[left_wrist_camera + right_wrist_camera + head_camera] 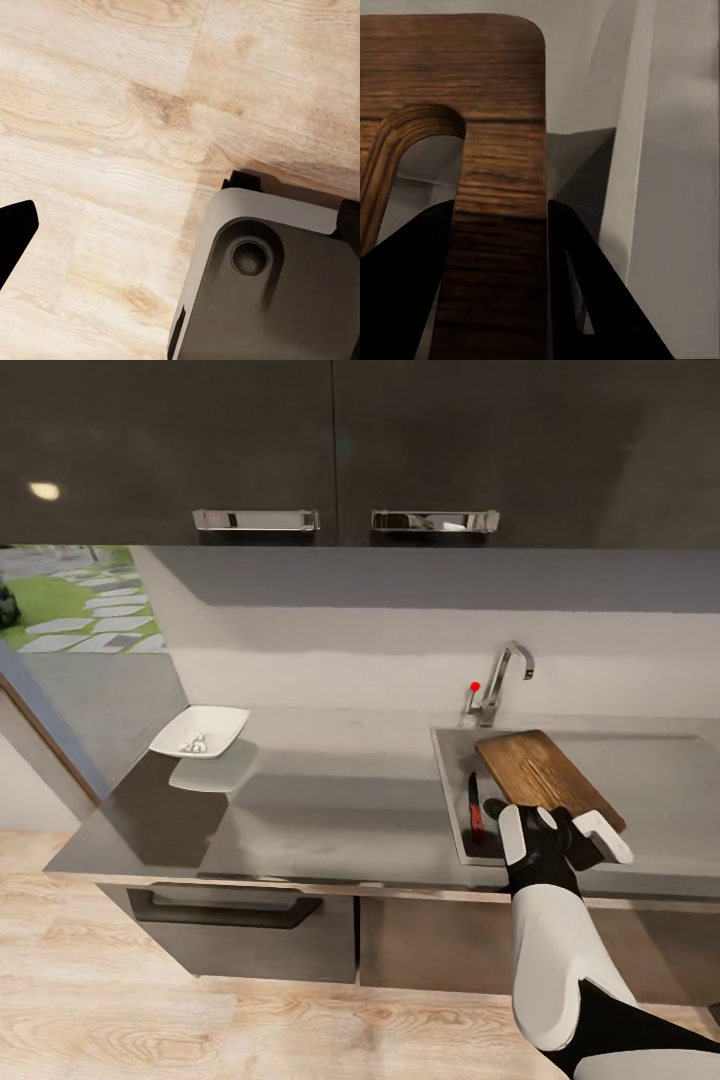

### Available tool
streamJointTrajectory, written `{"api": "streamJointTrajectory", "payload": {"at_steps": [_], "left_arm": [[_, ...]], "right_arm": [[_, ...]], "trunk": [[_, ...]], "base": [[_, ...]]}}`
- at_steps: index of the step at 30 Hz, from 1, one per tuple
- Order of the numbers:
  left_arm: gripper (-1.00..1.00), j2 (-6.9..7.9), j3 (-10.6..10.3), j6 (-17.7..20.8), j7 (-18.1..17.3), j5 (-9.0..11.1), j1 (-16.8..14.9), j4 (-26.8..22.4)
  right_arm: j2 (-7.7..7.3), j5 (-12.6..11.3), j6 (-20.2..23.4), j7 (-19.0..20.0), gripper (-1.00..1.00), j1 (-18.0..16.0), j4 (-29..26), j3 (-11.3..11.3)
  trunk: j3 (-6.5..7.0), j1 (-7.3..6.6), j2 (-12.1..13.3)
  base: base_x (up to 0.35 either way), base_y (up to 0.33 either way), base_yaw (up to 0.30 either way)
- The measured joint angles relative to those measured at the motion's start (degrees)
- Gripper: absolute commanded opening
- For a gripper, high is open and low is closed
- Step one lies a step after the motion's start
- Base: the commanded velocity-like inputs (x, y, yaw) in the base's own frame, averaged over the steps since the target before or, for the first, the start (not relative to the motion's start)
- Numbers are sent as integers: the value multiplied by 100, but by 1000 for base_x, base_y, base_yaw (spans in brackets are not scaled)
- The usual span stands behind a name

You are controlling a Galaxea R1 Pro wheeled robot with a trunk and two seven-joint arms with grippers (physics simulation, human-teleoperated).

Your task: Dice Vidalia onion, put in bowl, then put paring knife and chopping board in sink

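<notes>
Over the sink [660, 760], the board [545, 775] is held tilted by the right tool [560, 835], whose fingers [585, 300] are pinched on the strip of wood beside the handle slot. It is judged stiff, fairly heavy and smooth, best gripped at that end. Its long axis runs from the tool toward the faucet [500, 680]; the knife [475, 805] lies in the basin.
</notes>
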Motion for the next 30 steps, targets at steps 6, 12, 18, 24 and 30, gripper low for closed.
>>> {"api": "streamJointTrajectory", "payload": {"at_steps": [6, 12, 18, 24, 30], "left_arm": [[100, 0, -1, -1, -6, 0, 0, 0], [100, 0, 0, -2, -7, -1, -1, 2], [100, -5, -6, -1, -8, -1, -1, 2], [100, -8, -9, 0, -9, 0, 0, 0], [100, -7, -9, 0, -9, 0, 0, 0]], "right_arm": [[-1, -49, -25, -41, -100, 1, -6, 37], [-2, -41, -27, -43, -100, 1, -9, 46], [-1, -51, -27, -43, -100, 1, -9, 38], [0, -194, -26, -42, -100, 1, 27, 49], [0, -274, -70, -36, -100, 1, 357, 62]], "trunk": [[1, -2, 0], [26, -3, 0], [59, -2, 0], [68, 0, 0], [67, 0, 0]], "base": [[103, 83, -6], [244, 213, -162], [226, 168, -192], [37, 15, -36], [1, 0, -1]]}}
